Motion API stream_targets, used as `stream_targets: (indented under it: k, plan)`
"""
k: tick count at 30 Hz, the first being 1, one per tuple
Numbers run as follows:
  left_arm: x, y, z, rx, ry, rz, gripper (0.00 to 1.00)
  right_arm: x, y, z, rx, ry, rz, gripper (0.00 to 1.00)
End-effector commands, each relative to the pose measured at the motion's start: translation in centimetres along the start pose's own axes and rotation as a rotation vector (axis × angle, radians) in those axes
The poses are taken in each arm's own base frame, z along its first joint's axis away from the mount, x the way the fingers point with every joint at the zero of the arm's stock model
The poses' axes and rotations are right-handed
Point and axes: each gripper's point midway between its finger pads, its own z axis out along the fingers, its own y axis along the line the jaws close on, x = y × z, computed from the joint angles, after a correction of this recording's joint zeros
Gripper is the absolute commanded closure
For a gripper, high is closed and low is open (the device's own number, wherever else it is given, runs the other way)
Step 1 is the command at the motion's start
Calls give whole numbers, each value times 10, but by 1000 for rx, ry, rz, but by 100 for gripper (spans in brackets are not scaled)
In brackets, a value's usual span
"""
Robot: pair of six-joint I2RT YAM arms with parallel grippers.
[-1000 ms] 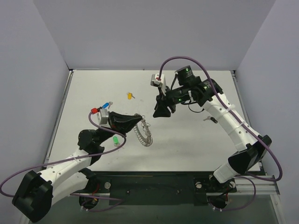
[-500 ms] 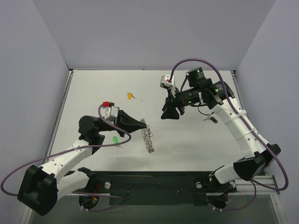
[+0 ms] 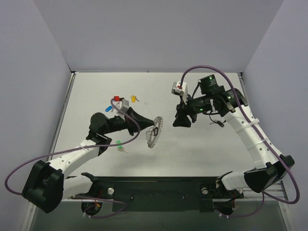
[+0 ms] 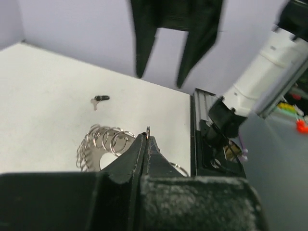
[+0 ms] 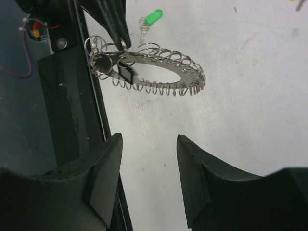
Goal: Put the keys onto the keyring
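- Keyring (image 3: 153, 131) is held tilted, its rim pinched in the pressed-together tips of the left gripper (image 3: 147, 126). It sits just ahead of the right gripper (image 5: 149, 139), whose jaws are spread and empty.
- Yellow key (image 3: 134, 98), blue key (image 3: 109, 109) and green key (image 3: 119, 144) lie loose around the left gripper, so most of the threading looks undone.
- White table (image 3: 192, 149), pale lilac walls (image 3: 144, 33).

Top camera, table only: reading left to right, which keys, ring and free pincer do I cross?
blue key → green key → yellow key → keyring → right pincer → dark key
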Motion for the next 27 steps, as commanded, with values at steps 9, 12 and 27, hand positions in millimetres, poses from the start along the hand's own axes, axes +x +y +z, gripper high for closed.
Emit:
stream_targets:
  k: [9, 12, 27]
  plan:
    - [-5, 140, 68, -491, -126, -427, 100, 51, -59, -64, 410, -31, 270, 53]
    - [19, 169, 92, -503, -118, -520, 100, 60, -67, -78, 475, -50, 315, 53]
    - [60, 245, 197, -311, -271, -735, 100, 104, -73, -110, 584, -120, 505, 53]
